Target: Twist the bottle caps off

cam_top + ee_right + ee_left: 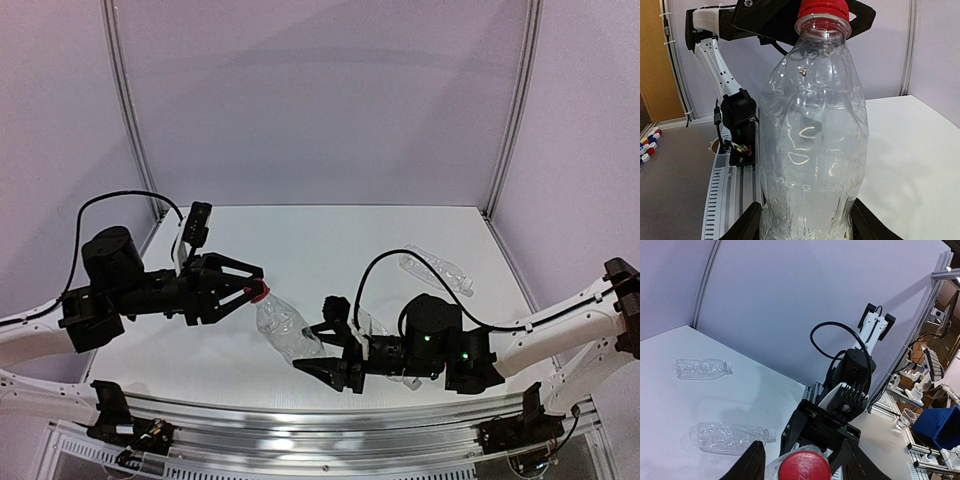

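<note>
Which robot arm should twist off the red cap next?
The left. Its tool has a finger on each side of the red cap, not quite touching it. The right tool grips the bottle low down, holding it up, so it can't reach the cap.

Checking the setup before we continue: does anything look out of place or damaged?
Two clear bottles lie on their sides on the table: the far bottle and the near bottle. The held bottle looks dented.
</note>
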Available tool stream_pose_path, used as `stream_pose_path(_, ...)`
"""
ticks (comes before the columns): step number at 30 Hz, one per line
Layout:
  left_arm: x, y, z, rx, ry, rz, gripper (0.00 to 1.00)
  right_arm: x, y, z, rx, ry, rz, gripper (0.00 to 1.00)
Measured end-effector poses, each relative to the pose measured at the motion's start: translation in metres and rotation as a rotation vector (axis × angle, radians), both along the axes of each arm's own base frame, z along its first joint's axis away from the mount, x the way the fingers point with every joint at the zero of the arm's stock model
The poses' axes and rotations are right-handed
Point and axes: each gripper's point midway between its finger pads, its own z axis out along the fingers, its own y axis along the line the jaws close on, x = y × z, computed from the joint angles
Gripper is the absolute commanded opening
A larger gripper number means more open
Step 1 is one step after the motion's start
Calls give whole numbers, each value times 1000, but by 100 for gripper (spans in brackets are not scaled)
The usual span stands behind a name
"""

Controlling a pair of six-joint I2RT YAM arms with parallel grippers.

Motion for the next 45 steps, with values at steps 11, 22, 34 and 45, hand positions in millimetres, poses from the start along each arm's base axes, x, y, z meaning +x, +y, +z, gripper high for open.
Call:
stream_pose_path(11,5,-4,2,10,8,10,5,4,-1,0,1,9,-22,0)
stream_pose_path(22,65,-6,-16,90,228,407,5,53,-4,-13,-111,-35,-354,0)
stream_pose_path(34,85,2,-47,102,383,575,57,69,-5,-38,-230,-75,-480,0)
stream_pose_path(45,57,28,-7,46,177,493,99,88,-34,-21,-170,-29,-599,0)
